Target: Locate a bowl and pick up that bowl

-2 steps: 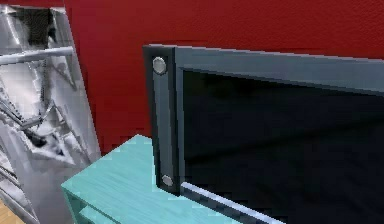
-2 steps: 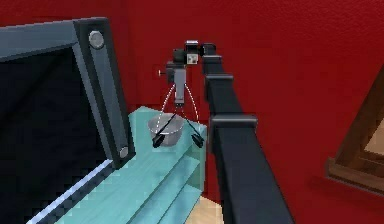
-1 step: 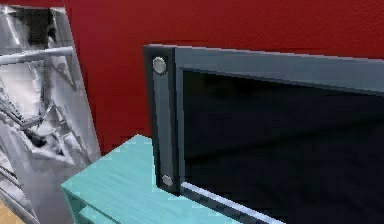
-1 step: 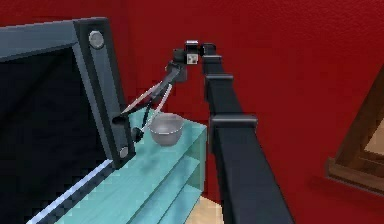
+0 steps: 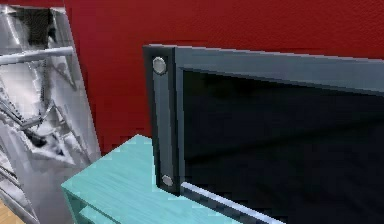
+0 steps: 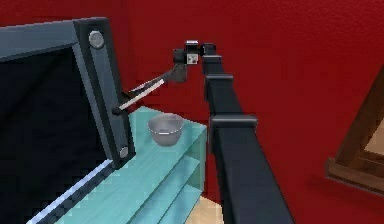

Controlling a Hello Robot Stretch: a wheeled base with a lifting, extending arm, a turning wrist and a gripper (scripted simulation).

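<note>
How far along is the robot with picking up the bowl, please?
Found: the grey bowl stands on the teal stand beside the television. In hand: the arm is extended, with the gripper in the picture above the bowl. Left: grasping and lifting, since the bowl rests on the stand.

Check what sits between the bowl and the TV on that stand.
Nothing sits there. In the arm side view, only a bare strip of the teal stand separates the bowl from the TV.
</note>
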